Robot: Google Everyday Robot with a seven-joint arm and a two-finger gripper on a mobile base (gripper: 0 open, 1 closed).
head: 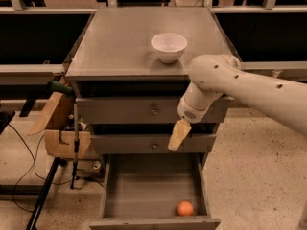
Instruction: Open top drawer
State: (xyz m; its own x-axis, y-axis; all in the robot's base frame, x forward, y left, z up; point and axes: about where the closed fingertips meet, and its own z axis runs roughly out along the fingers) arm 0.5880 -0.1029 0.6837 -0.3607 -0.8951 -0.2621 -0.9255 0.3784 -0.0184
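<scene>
An orange ball [185, 208] lay in the open bottom drawer [151, 195] at the lower centre of the frame, nearest the camera. Just above it, the robot's tan end effector [176, 137] hung pointing downward in front of the middle drawer [124, 144], right of the middle knob [154, 146] and apart from it. Whether it was wide or narrow could not be told, and it held nothing that could be seen. The white arm [249, 87] reached in from the right edge, its wrist crossing the right part of the top drawer [115, 110]. That drawer, the one to be opened, sat shut at mid-frame directly under the table [120, 42]. Its small round top knob [154, 111] was up and to the left of the end effector, untouched. A cardboard box [57, 128] and a green-handled pole [75, 128] stood at the left. Farther back, a white bowl [169, 46] rested on the table, right of centre.

The likeliest slip from here was a grab at the wrong handle, since the end effector sat closer to the middle knob than to the top knob. The round knob also looked a poor purchase, so an off-centre grip could slide off. A sharp tug might jolt the bowl above.
</scene>
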